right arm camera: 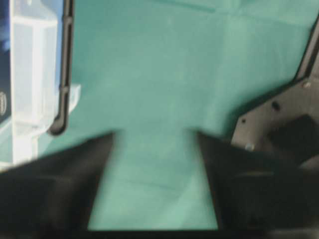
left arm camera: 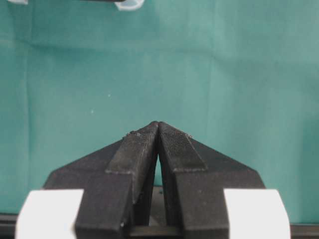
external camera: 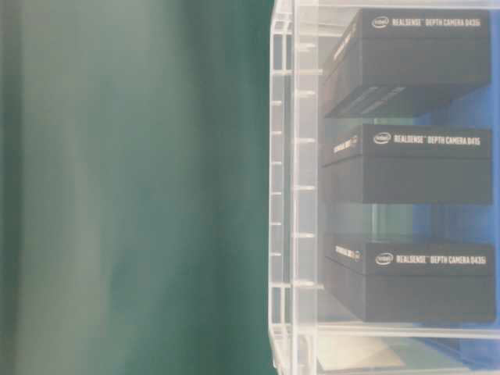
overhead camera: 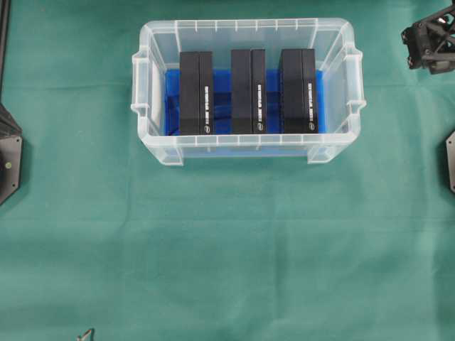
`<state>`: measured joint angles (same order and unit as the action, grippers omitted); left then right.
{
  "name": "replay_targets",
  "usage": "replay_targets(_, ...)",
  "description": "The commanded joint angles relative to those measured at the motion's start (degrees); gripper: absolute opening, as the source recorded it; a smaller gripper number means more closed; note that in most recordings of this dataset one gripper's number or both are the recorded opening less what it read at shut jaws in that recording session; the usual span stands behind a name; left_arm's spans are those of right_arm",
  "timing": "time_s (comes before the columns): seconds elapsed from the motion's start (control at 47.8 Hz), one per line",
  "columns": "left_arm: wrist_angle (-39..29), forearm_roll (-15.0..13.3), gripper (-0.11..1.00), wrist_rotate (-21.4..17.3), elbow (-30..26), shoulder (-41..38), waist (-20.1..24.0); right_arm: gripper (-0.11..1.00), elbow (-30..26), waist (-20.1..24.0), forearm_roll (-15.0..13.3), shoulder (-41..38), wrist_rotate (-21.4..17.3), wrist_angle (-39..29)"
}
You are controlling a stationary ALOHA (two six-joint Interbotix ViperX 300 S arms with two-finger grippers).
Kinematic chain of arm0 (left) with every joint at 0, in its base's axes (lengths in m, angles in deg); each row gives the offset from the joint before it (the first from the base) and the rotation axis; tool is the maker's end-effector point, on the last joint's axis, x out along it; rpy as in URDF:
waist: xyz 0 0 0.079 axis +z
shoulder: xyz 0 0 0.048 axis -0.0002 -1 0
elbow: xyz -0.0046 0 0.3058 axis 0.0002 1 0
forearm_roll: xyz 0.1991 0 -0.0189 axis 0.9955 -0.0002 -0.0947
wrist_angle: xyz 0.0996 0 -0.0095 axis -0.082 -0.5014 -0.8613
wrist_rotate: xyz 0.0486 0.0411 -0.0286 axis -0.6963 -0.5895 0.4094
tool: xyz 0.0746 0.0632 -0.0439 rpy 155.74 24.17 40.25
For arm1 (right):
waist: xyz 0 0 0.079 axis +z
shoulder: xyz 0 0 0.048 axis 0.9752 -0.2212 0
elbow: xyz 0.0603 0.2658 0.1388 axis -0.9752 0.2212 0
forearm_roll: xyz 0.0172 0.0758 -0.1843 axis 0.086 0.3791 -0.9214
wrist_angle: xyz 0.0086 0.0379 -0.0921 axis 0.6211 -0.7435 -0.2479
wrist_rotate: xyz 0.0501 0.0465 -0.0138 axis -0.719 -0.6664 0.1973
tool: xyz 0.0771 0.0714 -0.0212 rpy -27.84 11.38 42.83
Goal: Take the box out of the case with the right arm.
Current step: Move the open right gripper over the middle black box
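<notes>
The right gripper (right arm camera: 154,184) stands with its jaws well apart and nothing between them, over bare cloth off the right end of the case (overhead camera: 249,89). The left gripper (left arm camera: 158,130) is pressed shut on nothing, over cloth off the left end of the case.

Three black boxes stand side by side on the blue sheet (overhead camera: 274,85) inside the case; the right box (overhead camera: 297,91) is nearest the right gripper, with the middle box (overhead camera: 248,91) and left box (overhead camera: 196,92) beyond it.

The gaps between boxes look narrow, so a finger coming down slightly off line could land on a box top or nudge the neighbour. The case wall is close to the right box, and a jaw may catch the ribbed rim. The smooth carton might slip from a light grip.

The desk (overhead camera: 227,249) is covered in green cloth with faint creases; nothing of the room beyond it shows.
</notes>
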<state>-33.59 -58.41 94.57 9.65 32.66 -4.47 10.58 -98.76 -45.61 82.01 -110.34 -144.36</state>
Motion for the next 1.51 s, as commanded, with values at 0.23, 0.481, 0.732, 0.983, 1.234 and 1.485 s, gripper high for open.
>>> replay_targets(0.23,0.09,0.09,0.00,0.00,-1.58,-0.18,-0.09,0.92,-0.70,-0.26,-0.62,0.35,-0.26,-0.62)
replay_targets(0.481,0.00,0.09,0.00,0.18,-1.58,-0.26,-0.09,0.92,-0.62,-0.26,-0.79,0.44,-0.26,-1.76)
replay_targets(0.732,-0.09,0.18,0.00,0.09,-1.58,-0.26,-0.09,0.92,-0.70,-0.26,-0.53,0.44,-1.05,-2.02)
replay_targets(0.983,-1.14,0.18,0.00,-0.18,-1.67,-0.26,-0.09,0.92,-1.05,-0.26,-0.70,-0.44,-1.23,-1.67)
replay_targets(1.234,-2.46,0.26,0.00,-0.35,-1.67,-0.26,-0.09,0.92,-4.31,-0.09,-0.09,-5.27,-2.81,2.46)
replay_targets(1.485,-2.46,0.35,0.00,-0.35,-1.67,-0.26,-0.09,0.91,-14.15,3.16,0.62,-16.44,-5.45,5.89)
